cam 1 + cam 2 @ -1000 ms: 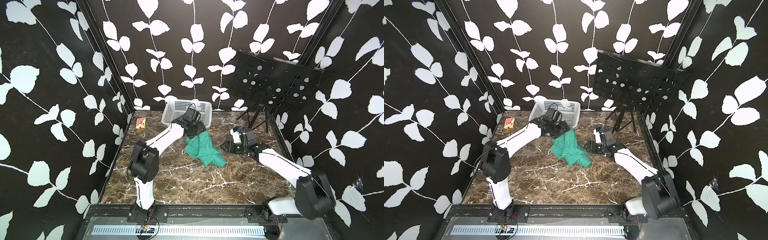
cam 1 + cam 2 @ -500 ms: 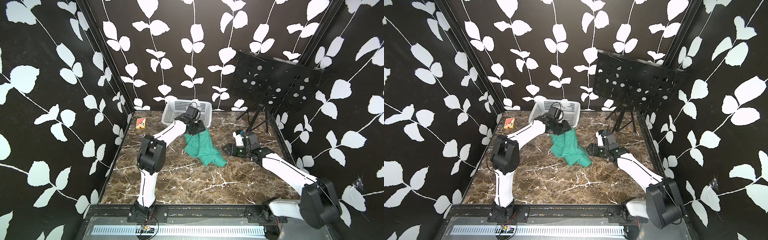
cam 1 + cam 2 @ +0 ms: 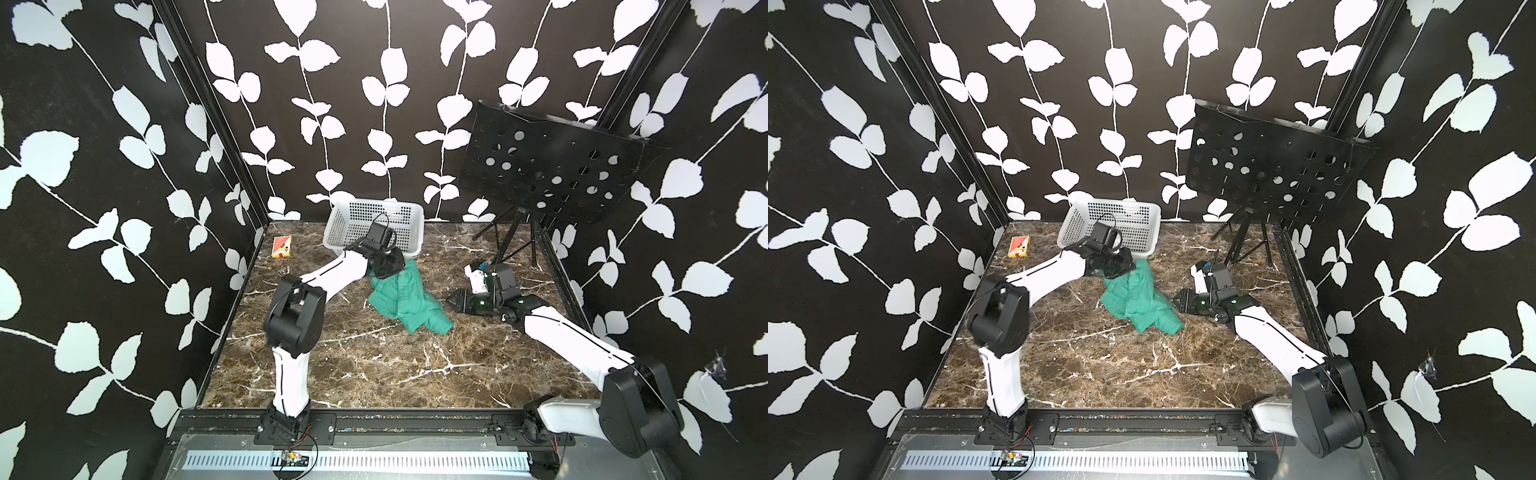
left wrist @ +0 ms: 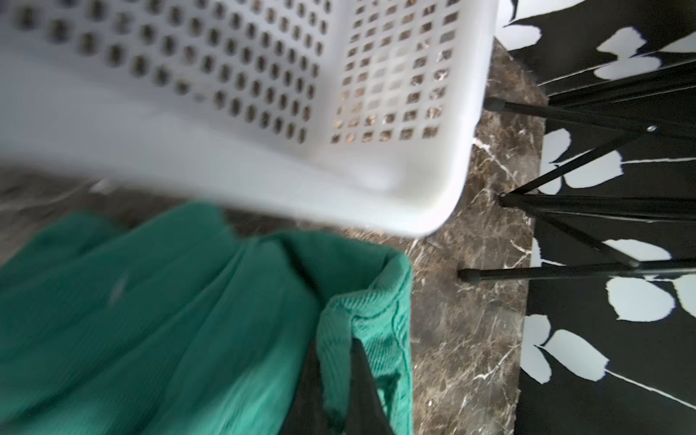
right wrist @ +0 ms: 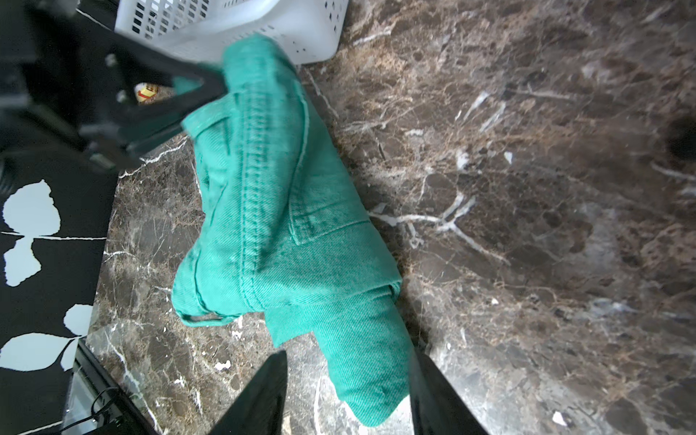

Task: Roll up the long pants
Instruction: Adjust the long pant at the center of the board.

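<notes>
Left gripper (image 5: 211,88) is clamping the pants' (image 3: 405,297) edge beside the basket (image 3: 365,216); right gripper (image 5: 348,361) is standing half open, hovering near their opposite end.

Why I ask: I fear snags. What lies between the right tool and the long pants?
Nothing. In the right wrist view, one end of the long pants lies on the table beyond the parted fingers of the right tool, with no other thing in between.
</notes>
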`<action>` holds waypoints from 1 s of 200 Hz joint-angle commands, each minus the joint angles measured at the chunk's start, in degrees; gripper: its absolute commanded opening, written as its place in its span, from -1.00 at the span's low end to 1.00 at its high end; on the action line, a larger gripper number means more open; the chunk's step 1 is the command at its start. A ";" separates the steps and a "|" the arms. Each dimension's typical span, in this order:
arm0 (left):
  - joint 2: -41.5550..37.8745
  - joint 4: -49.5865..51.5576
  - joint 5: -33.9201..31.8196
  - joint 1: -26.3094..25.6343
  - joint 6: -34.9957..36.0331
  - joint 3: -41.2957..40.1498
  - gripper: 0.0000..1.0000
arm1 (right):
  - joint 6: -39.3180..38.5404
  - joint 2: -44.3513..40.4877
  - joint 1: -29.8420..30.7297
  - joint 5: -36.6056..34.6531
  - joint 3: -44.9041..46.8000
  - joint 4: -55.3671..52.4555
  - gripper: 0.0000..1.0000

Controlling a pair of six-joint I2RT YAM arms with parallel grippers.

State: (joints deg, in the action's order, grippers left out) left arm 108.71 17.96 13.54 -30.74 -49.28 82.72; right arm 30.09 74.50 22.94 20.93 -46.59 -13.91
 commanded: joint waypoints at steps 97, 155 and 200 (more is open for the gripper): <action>-29.98 -12.08 -18.37 -5.56 -26.05 -41.17 -1.00 | 0.09 14.36 14.96 7.39 -14.86 0.69 -0.39; -33.44 -2.18 -25.26 -5.39 -24.77 -45.19 -1.00 | 1.56 23.86 16.00 5.53 -17.88 -0.70 -0.59; -26.96 -3.65 -21.48 -5.23 -25.09 -46.53 -1.00 | 0.73 23.84 16.16 3.06 -18.40 -2.72 -0.40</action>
State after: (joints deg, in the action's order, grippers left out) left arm 78.11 10.83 -8.69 -35.97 -74.41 36.75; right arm 31.55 99.39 38.79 26.35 -62.52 -14.44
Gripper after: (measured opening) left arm 0.049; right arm 0.229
